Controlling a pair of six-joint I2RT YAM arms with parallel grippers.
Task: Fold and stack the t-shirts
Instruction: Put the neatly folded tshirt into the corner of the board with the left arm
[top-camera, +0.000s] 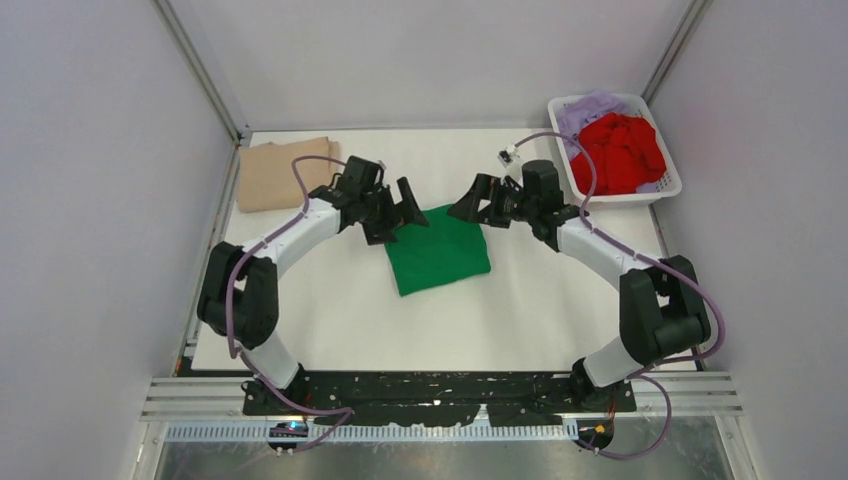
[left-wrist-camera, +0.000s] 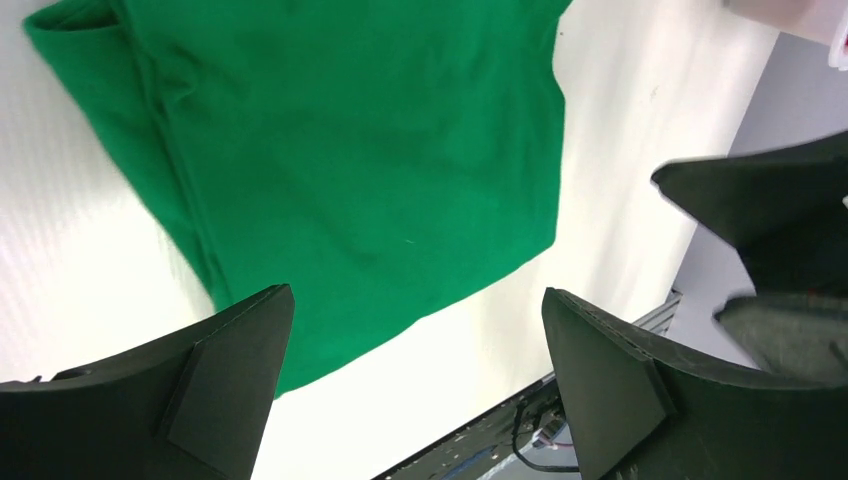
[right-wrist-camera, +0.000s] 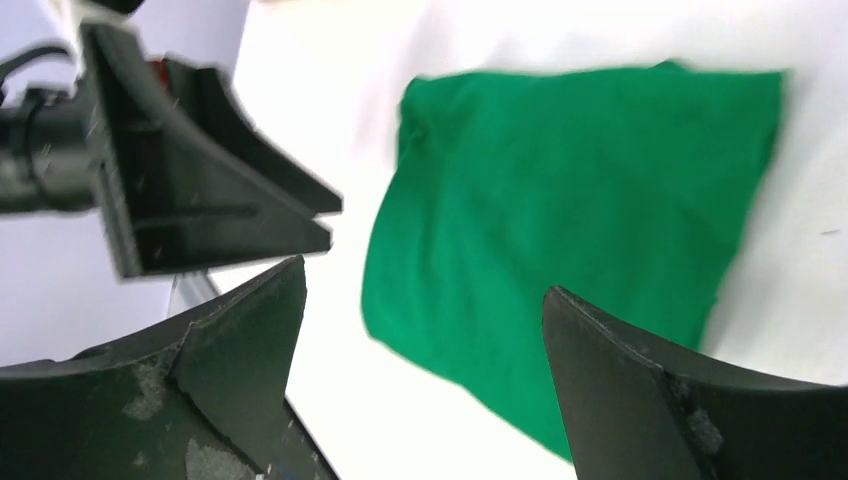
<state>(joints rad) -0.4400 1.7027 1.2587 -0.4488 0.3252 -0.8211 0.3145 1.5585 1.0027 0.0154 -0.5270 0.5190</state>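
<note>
A folded bright green t-shirt (top-camera: 440, 252) lies flat on the white table in the middle; it also shows in the left wrist view (left-wrist-camera: 350, 170) and the right wrist view (right-wrist-camera: 570, 230). A folded tan t-shirt (top-camera: 285, 172) lies at the far left. A red t-shirt (top-camera: 622, 152) and a pale lavender t-shirt (top-camera: 592, 108) lie crumpled in the basket. My left gripper (top-camera: 405, 212) is open and empty above the green shirt's far left corner. My right gripper (top-camera: 470, 203) is open and empty above its far right corner.
The white slotted basket (top-camera: 668, 185) stands at the far right corner. Grey walls and metal posts close in the table on three sides. The arm bases sit on a black rail at the near edge.
</note>
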